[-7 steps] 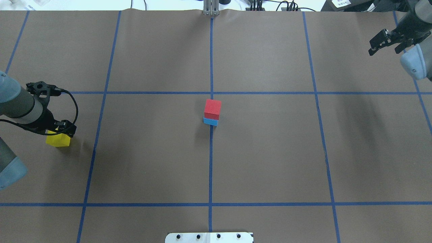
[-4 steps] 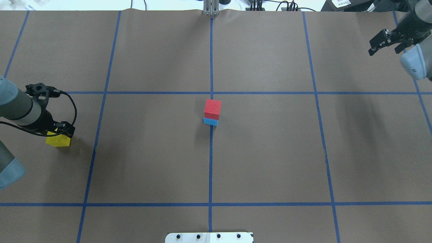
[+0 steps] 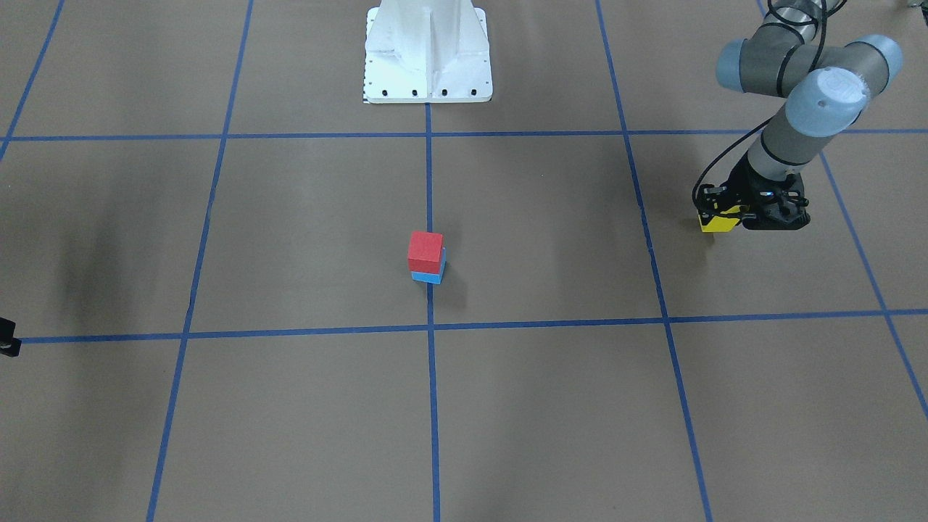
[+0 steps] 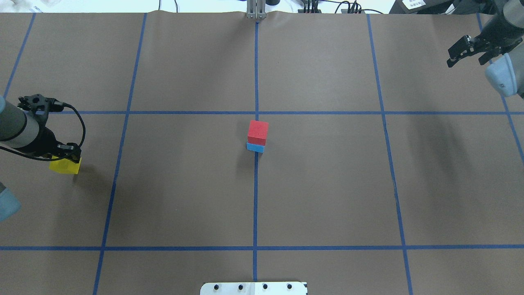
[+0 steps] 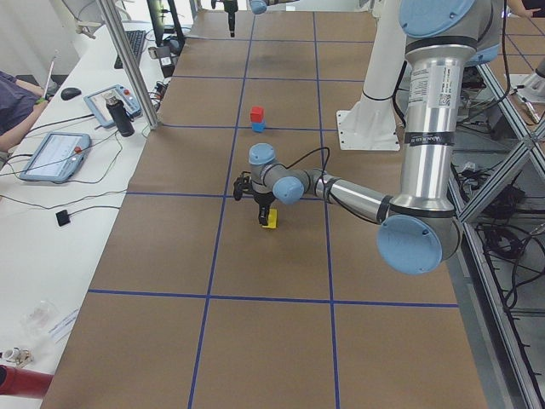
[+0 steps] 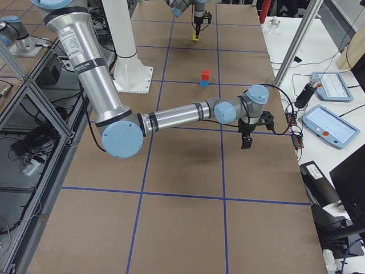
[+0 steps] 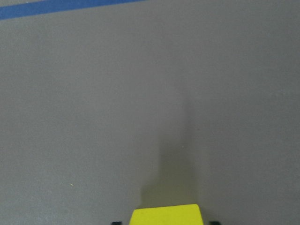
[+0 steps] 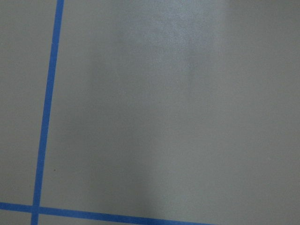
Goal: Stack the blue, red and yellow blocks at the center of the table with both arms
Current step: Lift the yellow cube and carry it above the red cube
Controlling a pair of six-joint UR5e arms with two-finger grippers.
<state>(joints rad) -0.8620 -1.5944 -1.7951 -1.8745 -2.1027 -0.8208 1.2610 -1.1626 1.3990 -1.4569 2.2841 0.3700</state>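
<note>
A red block (image 4: 258,130) sits on a blue block (image 4: 254,147) at the table's centre, also in the front-facing view (image 3: 425,250). My left gripper (image 4: 65,157) is at the far left, shut on the yellow block (image 4: 64,166), which still rests on the table. The yellow block also shows in the front-facing view (image 3: 718,222) and at the bottom edge of the left wrist view (image 7: 166,215), with its shadow on the paper. My right gripper (image 4: 454,55) hovers empty at the far right back, and looks open.
The table is covered in brown paper with a blue tape grid (image 4: 256,196). The robot's white base (image 3: 428,51) stands at the near edge. The right wrist view shows only bare paper and tape lines (image 8: 47,103).
My left gripper has closed on the yellow block but has not raised it off the table. The right arm and the red-on-blue stack have not moved.
</note>
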